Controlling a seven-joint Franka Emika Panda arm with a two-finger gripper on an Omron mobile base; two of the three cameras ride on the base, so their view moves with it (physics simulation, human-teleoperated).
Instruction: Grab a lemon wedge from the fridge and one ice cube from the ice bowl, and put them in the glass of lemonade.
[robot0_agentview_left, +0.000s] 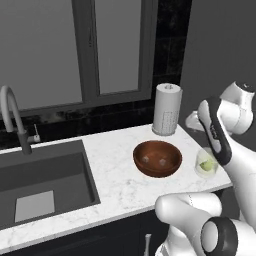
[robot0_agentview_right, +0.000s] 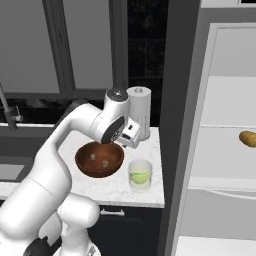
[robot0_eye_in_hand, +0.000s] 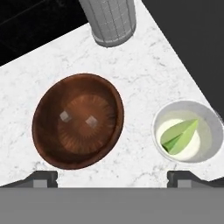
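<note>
The glass of lemonade (robot0_eye_in_hand: 187, 131) stands on the white marble counter near its right edge, and the yellow-green lemon wedge (robot0_eye_in_hand: 178, 136) lies inside it on the pale liquid. It also shows as the glass (robot0_agentview_left: 205, 163) (robot0_agentview_right: 140, 174). To its left sits the reddish-brown ice bowl (robot0_eye_in_hand: 78, 120) (robot0_agentview_left: 157, 158) (robot0_agentview_right: 99, 158) holding two ice cubes (robot0_eye_in_hand: 91, 120). My gripper (robot0_eye_in_hand: 113, 177) (robot0_agentview_right: 134, 142) hangs above the counter between bowl and glass, open, with nothing between its fingers. The fridge (robot0_agentview_right: 225, 165) stands open at the right.
A white paper-towel roll (robot0_agentview_left: 166, 109) (robot0_eye_in_hand: 107, 21) stands behind the bowl. A tan-orange oval item (robot0_agentview_right: 247, 138) lies on a fridge shelf. The dark sink (robot0_agentview_left: 45, 180) and its faucet (robot0_agentview_left: 12, 117) are to the left. The counter ends just right of the glass.
</note>
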